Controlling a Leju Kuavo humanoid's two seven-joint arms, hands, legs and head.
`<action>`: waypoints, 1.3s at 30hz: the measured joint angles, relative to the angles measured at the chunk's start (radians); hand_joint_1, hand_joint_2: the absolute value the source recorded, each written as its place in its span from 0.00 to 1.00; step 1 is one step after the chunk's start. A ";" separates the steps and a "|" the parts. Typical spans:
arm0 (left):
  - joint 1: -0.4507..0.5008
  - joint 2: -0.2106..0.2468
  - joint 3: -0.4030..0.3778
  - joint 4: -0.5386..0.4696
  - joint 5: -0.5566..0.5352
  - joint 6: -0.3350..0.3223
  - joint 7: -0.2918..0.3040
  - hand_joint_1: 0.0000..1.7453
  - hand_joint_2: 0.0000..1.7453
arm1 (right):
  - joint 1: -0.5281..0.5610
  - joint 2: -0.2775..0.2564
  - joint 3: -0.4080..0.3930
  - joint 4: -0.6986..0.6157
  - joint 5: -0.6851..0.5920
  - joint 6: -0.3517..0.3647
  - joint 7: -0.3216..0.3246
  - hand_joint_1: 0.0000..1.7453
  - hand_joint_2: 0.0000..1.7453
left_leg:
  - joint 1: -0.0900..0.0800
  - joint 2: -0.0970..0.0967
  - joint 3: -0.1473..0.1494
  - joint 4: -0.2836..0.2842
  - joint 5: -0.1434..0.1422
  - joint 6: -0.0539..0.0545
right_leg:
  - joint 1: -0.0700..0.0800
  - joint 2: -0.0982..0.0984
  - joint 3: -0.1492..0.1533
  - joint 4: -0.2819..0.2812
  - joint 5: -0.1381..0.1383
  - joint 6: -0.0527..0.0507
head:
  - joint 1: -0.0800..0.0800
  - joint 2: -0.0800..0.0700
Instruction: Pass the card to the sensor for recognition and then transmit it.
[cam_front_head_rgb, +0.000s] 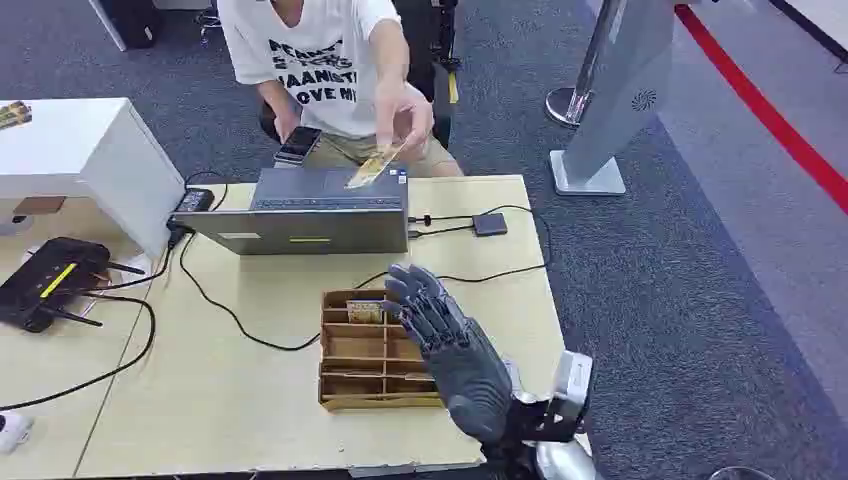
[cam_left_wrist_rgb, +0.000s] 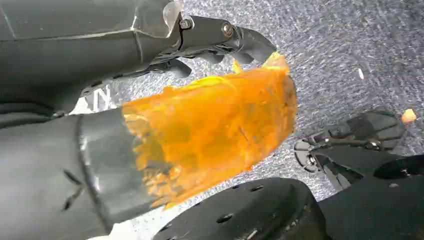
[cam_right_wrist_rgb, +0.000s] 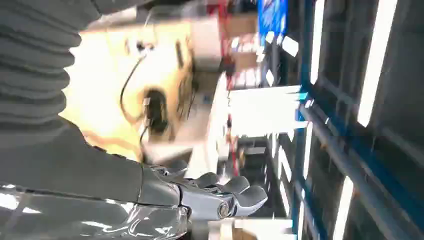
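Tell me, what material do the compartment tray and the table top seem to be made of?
The compartment tray looks like thin unpainted wood or stiff cardboard: matte brown, with flat slotted dividers. The table top looks like pale wood-grain laminate, smooth with a slight sheen; it could also be real wood veneer.

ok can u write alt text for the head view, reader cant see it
A seated person's hand holds a yellow card above a laptop on a pale table. Nearer, the robot's right hand is raised with fingers spread, empty, over a wooden compartment tray.
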 joint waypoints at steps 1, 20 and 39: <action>0.000 -0.003 0.000 0.000 0.003 -0.002 0.007 0.00 0.00 | -0.007 0.000 0.000 -0.002 0.039 -0.043 0.005 0.00 1.00 | 0.000 0.000 0.000 0.000 0.000 0.000 | 0.000 0.000 0.000 0.000 0.000 0.000 | 0.000 0.000; -0.013 -0.026 -0.001 0.000 -0.016 -0.042 0.050 0.00 0.00 | -0.169 0.000 0.031 0.001 0.986 -0.764 0.157 0.00 1.00 | 0.000 0.000 0.000 0.000 0.001 0.000 | 0.000 0.000 0.000 0.000 0.001 -0.001 | 0.000 0.000; -0.042 -0.031 -0.042 0.000 -0.043 -0.059 0.071 0.00 0.00 | -0.379 -0.035 0.076 0.223 1.468 -0.775 0.386 0.40 1.00 | 0.000 0.000 0.000 0.000 0.002 -0.001 | 0.000 0.000 0.000 0.000 0.002 -0.002 | 0.000 0.000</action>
